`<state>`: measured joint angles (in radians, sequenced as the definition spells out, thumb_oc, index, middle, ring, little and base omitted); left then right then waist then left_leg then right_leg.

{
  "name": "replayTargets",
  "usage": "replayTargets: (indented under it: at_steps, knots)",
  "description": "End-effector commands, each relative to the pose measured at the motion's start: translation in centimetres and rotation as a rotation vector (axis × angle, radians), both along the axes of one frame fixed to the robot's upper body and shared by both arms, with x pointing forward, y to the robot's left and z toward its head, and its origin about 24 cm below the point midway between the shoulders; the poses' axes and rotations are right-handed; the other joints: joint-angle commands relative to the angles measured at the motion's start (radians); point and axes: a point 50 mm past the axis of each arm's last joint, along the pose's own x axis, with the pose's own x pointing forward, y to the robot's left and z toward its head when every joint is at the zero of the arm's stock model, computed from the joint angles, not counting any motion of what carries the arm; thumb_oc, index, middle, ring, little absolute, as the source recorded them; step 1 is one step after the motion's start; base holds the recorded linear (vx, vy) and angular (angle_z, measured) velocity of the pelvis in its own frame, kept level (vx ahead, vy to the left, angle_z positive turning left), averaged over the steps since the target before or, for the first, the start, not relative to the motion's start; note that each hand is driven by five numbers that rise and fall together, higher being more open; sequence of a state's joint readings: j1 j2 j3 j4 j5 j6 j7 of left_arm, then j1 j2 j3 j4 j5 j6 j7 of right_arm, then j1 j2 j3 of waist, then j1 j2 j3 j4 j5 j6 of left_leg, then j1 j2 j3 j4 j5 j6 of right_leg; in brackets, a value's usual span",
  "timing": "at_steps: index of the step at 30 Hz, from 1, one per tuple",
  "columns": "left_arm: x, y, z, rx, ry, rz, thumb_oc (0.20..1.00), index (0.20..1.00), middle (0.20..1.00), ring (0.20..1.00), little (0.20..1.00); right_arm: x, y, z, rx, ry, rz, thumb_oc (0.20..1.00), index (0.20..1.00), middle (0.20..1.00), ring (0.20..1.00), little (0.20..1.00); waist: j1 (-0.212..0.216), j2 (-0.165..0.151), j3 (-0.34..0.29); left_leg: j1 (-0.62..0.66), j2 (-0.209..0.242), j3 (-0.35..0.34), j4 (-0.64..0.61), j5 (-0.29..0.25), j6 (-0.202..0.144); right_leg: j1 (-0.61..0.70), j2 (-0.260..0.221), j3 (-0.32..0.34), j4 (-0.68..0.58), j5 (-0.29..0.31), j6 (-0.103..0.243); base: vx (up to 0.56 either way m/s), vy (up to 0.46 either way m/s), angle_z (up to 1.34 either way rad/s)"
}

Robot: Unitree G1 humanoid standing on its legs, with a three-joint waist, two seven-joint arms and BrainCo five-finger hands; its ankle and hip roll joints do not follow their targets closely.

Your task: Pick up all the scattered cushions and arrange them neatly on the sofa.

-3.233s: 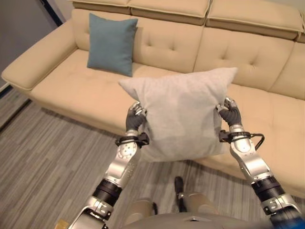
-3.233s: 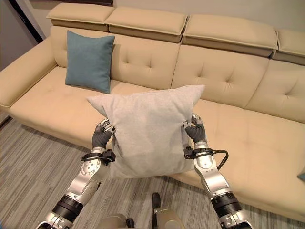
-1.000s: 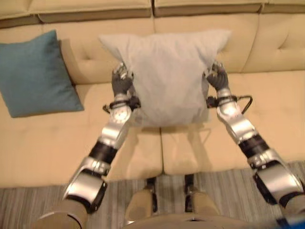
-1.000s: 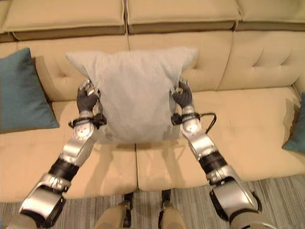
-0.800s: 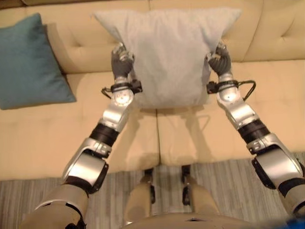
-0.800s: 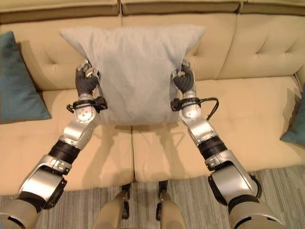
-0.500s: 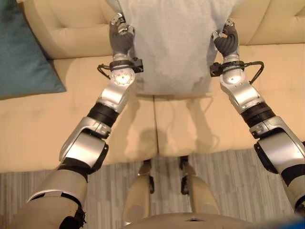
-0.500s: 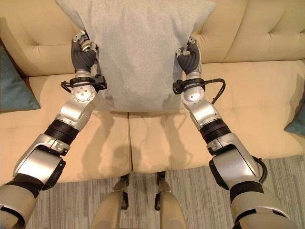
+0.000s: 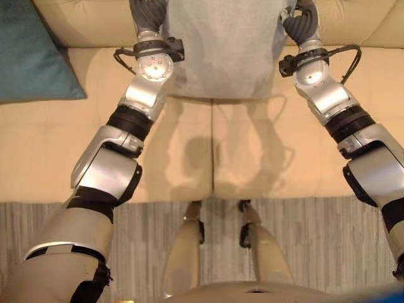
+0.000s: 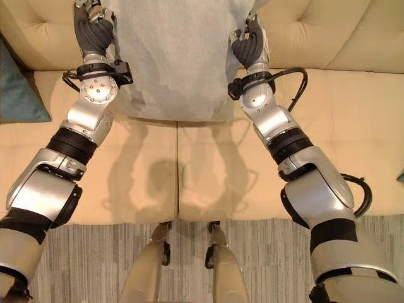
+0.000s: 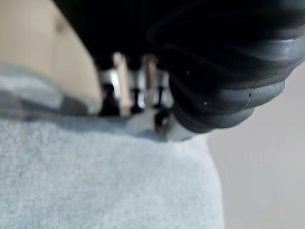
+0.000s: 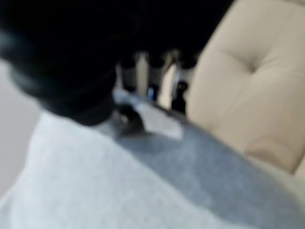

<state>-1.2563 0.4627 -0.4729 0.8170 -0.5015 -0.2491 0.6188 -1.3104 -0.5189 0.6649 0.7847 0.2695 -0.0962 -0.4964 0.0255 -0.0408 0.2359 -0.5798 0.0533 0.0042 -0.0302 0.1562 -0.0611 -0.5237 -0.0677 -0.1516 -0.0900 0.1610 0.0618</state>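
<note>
A light grey cushion (image 10: 170, 57) hangs upright over the beige sofa's seat (image 10: 208, 170), close to the tufted backrest (image 10: 315, 31); its top runs out of view. My left hand (image 10: 95, 31) is curled on its left edge and my right hand (image 10: 247, 41) on its right edge. The left wrist view has silver fingers (image 11: 110, 90) hooked over the grey cloth (image 11: 95, 176), and the right wrist view has fingers (image 12: 143, 76) on the cloth (image 12: 119, 191) beside the backrest. A teal cushion (image 9: 31, 50) leans on the sofa to the left.
The sofa's front edge (image 9: 208, 199) meets a grey striped carpet (image 9: 315, 252) right before me. The corner of another teal cushion (image 10: 401, 178) peeks in at the far right. Bare seat lies below the grey cushion and to its right.
Both arms have stretched forward, carrying the grey cushion from in front of the sofa to near the backrest. The camera has closed in on the sofa and tipped down.
</note>
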Motion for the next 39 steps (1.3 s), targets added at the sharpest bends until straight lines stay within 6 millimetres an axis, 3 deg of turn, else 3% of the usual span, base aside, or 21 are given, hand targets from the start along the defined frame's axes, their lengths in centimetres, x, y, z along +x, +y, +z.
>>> replayTargets:
  at_steps: [1,10,11,12,13,14,21,23,24,25,26,29,30,33,34,35,36,37,38,39]
  knots:
    - [-2.0,-6.9,7.0,0.119,-0.238,-0.215,0.2,0.2,0.2,0.2,0.2,-3.6,6.7,8.8,-0.066,-0.33,0.231,0.2,0.2,0.2,0.2,0.2,0.022,-0.046,0.009,-0.029,0.0,-0.035,-0.046,0.05,-0.065,-0.043,-0.053,0.0,0.003,0.024,0.12,0.0,-0.004,0.15]
    - [-0.8,-6.6,5.0,0.116,-0.139,-0.191,0.2,0.2,0.2,0.2,0.2,-3.3,5.0,9.9,-0.074,-0.331,0.169,0.2,0.2,0.2,0.2,0.2,0.006,-0.055,0.015,-0.137,0.001,-0.048,-0.057,0.077,-0.08,-0.158,-0.045,0.01,0.003,0.042,0.128,0.0,-0.003,0.02]
    - [-0.5,-6.2,4.5,0.122,-0.115,-0.182,0.539,0.539,0.539,0.539,0.539,-3.0,4.6,9.4,-0.086,-0.307,0.159,0.2,0.2,0.2,0.2,0.2,-0.004,-0.054,0.016,-0.156,0.003,-0.046,-0.057,0.082,-0.084,-0.181,-0.044,0.01,0.003,0.047,0.129,0.0,0.0,0.0]
    - [-0.5,-6.2,4.4,0.119,-0.112,-0.182,1.0,1.0,1.0,1.0,1.0,-2.8,4.5,9.1,-0.092,-0.295,0.153,0.26,0.26,0.26,0.26,0.26,-0.005,-0.053,0.016,-0.161,0.003,-0.045,-0.057,0.083,-0.083,-0.19,-0.044,0.012,0.003,0.048,0.128,0.0,0.0,0.0]
    - [-0.5,-6.2,4.4,0.118,-0.112,-0.182,1.0,1.0,1.0,1.0,1.0,-2.8,4.5,9.1,-0.092,-0.294,0.153,0.26,0.26,0.26,0.26,0.26,-0.005,-0.053,0.015,-0.162,0.003,-0.045,-0.057,0.083,-0.083,-0.191,-0.044,0.012,0.003,0.048,0.128,0.0,0.0,0.0]
    - [-0.5,-6.1,4.4,0.119,-0.118,-0.184,1.0,1.0,1.0,1.0,1.0,-2.4,4.2,8.3,-0.106,-0.267,0.14,1.0,1.0,1.0,1.0,1.0,-0.006,-0.052,0.014,-0.172,0.004,-0.046,-0.057,0.086,-0.083,-0.203,-0.043,0.013,0.003,0.052,0.128,0.0,0.0,0.0]
    - [-0.4,-4.1,3.9,0.105,-0.109,-0.144,1.0,1.0,1.0,1.0,1.0,-1.4,2.8,6.2,-0.077,-0.19,0.115,1.0,1.0,1.0,1.0,1.0,-0.009,-0.038,0.011,-0.172,0.002,-0.04,-0.057,0.084,-0.084,-0.21,-0.048,0.02,0.003,0.056,0.127,-0.01,0.003,-0.04]
    - [-0.1,-1.2,3.6,0.12,-0.092,-0.065,1.0,1.0,1.0,1.0,1.0,-1.0,1.3,5.6,-0.093,-0.161,0.078,1.0,1.0,1.0,1.0,1.0,-0.009,-0.035,0.002,-0.16,0.002,-0.036,-0.057,0.081,-0.083,-0.2,-0.049,0.02,0.003,0.057,0.127,0.0,0.0,0.0]
    - [-0.1,-1.2,3.6,0.12,-0.091,-0.065,1.0,1.0,1.0,1.0,1.0,-1.0,1.3,5.6,-0.093,-0.161,0.078,1.0,1.0,1.0,1.0,1.0,-0.009,-0.035,0.002,-0.16,0.002,-0.036,-0.057,0.081,-0.083,-0.2,-0.049,0.021,0.003,0.057,0.127,0.0,0.0,0.0]
    - [-0.1,0.1,3.4,0.118,-0.082,-0.032,1.0,1.0,1.0,1.0,1.0,-0.9,0.7,5.4,-0.093,-0.151,0.066,1.0,1.0,1.0,1.0,1.0,-0.009,-0.033,0.0,-0.155,0.001,-0.033,-0.057,0.079,-0.083,-0.196,-0.051,0.021,0.003,0.057,0.126,0.0,0.0,0.0]
    - [-0.2,2.8,2.8,0.094,-0.066,0.023,1.0,1.0,1.0,1.0,1.0,-0.7,-1.0,4.8,-0.084,-0.128,0.031,1.0,1.0,1.0,1.0,1.0,-0.01,-0.031,-0.005,-0.139,-0.001,-0.028,-0.057,0.074,-0.082,-0.182,-0.052,0.022,0.003,0.054,0.124,0.0,0.0,0.0]
    - [-0.8,7.6,1.0,0.067,-0.021,0.12,1.0,1.0,1.0,1.0,1.0,-0.6,-3.8,3.4,-0.078,-0.083,-0.021,1.0,1.0,1.0,1.0,1.0,-0.008,-0.03,-0.01,-0.107,-0.001,-0.02,-0.056,0.067,-0.082,-0.148,-0.056,0.02,0.003,0.051,0.122,0.0,0.0,0.0]
    - [-0.8,7.6,0.9,0.066,-0.02,0.12,1.0,1.0,1.0,1.0,1.0,-0.6,-3.8,3.3,-0.078,-0.082,-0.02,1.0,1.0,1.0,1.0,1.0,-0.009,-0.03,-0.01,-0.105,-0.001,-0.02,-0.056,0.067,-0.082,-0.147,-0.056,0.02,0.003,0.051,0.122,0.0,0.0,0.0]
    - [-1.9,11.0,-0.9,0.062,0.006,0.17,1.0,1.0,1.0,1.0,1.0,-0.7,-6.4,1.2,-0.099,-0.015,-0.051,1.0,1.0,1.0,1.0,1.0,-0.006,-0.029,-0.012,-0.063,-0.002,-0.014,-0.053,0.055,-0.082,-0.104,-0.06,0.019,0.003,0.043,0.118,0.0,0.0,0.0]
    - [-1.9,11.0,-1.0,0.061,0.007,0.17,1.0,1.0,1.0,1.0,1.0,-0.7,-6.4,1.2,-0.099,-0.014,-0.05,1.0,1.0,1.0,1.0,1.0,-0.006,-0.029,-0.012,-0.061,-0.002,-0.014,-0.053,0.055,-0.082,-0.103,-0.06,0.019,0.003,0.043,0.118,0.0,0.0,0.0]
    - [-2.9,13.1,-3.1,0.034,0.04,0.181,1.0,1.0,1.0,1.0,1.0,-1.0,-8.5,-1.1,-0.129,0.055,-0.077,1.0,1.0,1.0,1.0,1.0,-0.007,-0.027,-0.011,-0.023,-0.003,-0.003,-0.053,0.048,-0.084,-0.062,-0.062,0.012,0.003,0.037,0.116,0.0,0.0,0.0]
    - [-3.5,13.9,-4.1,0.028,0.052,0.18,1.0,1.0,1.0,1.0,1.0,-1.4,-9.6,-2.4,-0.154,0.094,-0.089,1.0,1.0,1.0,1.0,1.0,-0.008,-0.027,-0.01,-0.002,-0.003,0.0,-0.052,0.045,-0.086,-0.041,-0.063,0.007,0.003,0.034,0.115,-0.03,-0.032,0.02]
    - [-4.6,15.0,-6.6,0.019,0.092,0.176,1.0,1.0,1.0,1.0,1.0,-2.1,-11.1,-5.5,-0.114,0.168,-0.084,1.0,1.0,1.0,1.0,1.0,-0.009,-0.027,-0.009,0.038,-0.004,0.003,-0.054,0.038,-0.085,-0.003,-0.063,0.002,0.003,0.028,0.113,-0.01,-0.03,0.05]
    - [-4.7,15.0,-6.7,0.019,0.094,0.177,1.0,1.0,1.0,1.0,1.0,-2.1,-11.1,-5.6,-0.114,0.17,-0.083,1.0,1.0,1.0,1.0,1.0,-0.009,-0.027,-0.009,0.039,-0.004,0.003,-0.054,0.038,-0.085,-0.001,-0.063,0.002,0.003,0.028,0.113,-0.01,-0.015,0.1]
    - [-5.3,15.4,-7.8,0.011,0.107,0.172,1.0,1.0,1.0,1.0,1.0,-2.6,-12.1,-7.1,-0.117,0.217,-0.094,1.0,1.0,1.0,1.0,1.0,-0.009,-0.028,-0.011,0.06,-0.005,0.006,-0.056,0.039,-0.086,0.02,-0.064,-0.003,0.003,0.027,0.112,0.0,-0.014,0.12]
